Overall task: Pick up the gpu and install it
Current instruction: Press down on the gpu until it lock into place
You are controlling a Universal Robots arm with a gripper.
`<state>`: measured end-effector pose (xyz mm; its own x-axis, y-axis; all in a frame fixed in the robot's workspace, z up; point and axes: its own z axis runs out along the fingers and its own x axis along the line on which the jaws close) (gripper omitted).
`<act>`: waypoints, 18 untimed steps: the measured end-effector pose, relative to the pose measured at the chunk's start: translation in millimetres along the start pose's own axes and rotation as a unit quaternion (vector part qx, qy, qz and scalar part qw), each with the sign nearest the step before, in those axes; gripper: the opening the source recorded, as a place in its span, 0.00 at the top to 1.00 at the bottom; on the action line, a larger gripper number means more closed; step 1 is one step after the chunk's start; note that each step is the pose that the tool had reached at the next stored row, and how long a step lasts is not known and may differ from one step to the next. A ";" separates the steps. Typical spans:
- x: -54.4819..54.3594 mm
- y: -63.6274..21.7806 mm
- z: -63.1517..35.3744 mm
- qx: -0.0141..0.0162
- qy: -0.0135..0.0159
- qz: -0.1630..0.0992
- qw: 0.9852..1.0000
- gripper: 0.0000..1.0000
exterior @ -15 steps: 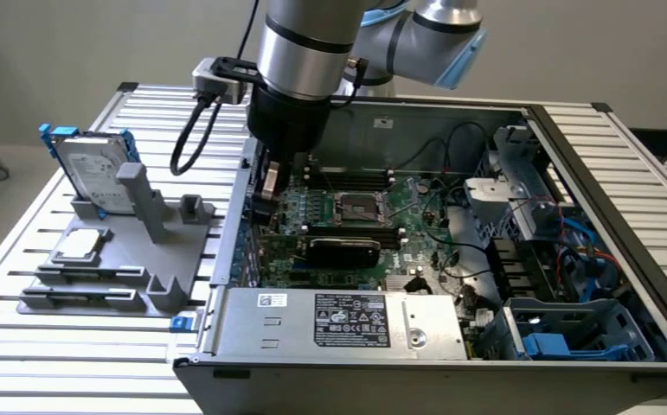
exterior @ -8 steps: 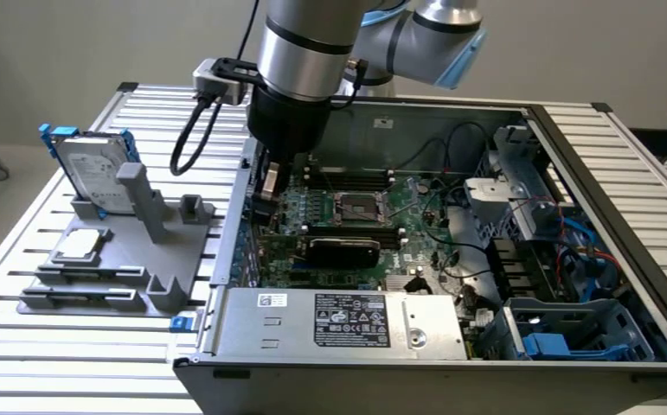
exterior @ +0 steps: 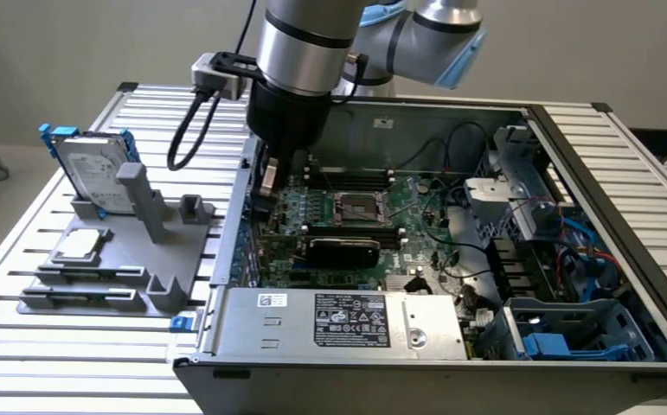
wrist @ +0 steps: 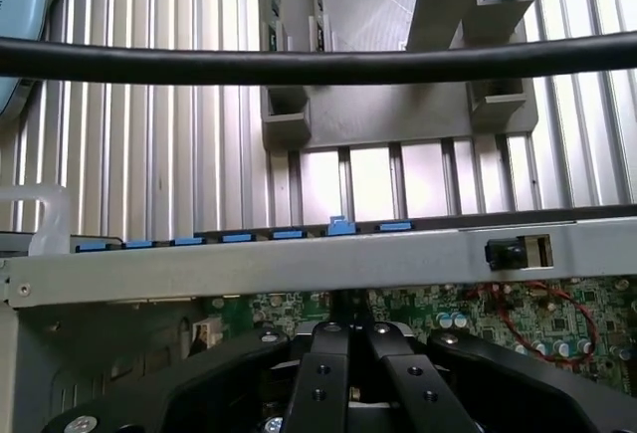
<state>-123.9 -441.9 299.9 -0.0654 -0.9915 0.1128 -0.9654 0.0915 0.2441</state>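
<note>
On the exterior view's left, a grey fixture (exterior: pixel 114 259) rests on the slatted metal table (exterior: pixel 33 346), holding a silver hard drive in a blue frame (exterior: pixel 88 169) upright, with a small flat chip-like part (exterior: pixel 80 245) lying on one of its steps. Just right of that, the robot arm (exterior: pixel 304 60) reaches down into the open computer case (exterior: pixel 426 346) near its left wall, its black lower section standing over the motherboard (exterior: pixel 345 216). The gripper (wrist: pixel 348 338) shows in the wrist view with its black fingers (wrist: pixel 318 383) drawn close together above the board, beside the case's metal edge rail; whether they clamp anything cannot be told. The gpu (exterior: pixel 339 251) sits in the case on the motherboard, its glossy black cover facing the front, below the CPU socket (exterior: pixel 354 206). Further right lie cables (exterior: pixel 587 251) and a blue drive cage (exterior: pixel 575 333).
</note>
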 end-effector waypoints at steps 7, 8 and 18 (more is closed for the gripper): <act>0.0 -7.9 -9.0 0.000 0.000 0.000 1.000 0.89; -0.2 -10.4 -9.8 0.000 0.000 0.000 1.000 0.89; -1.0 -22.7 -13.3 0.057 -0.011 0.003 0.998 0.89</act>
<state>-98.6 -441.8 307.1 -0.0755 -0.9929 0.0918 -0.9875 0.0872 0.1313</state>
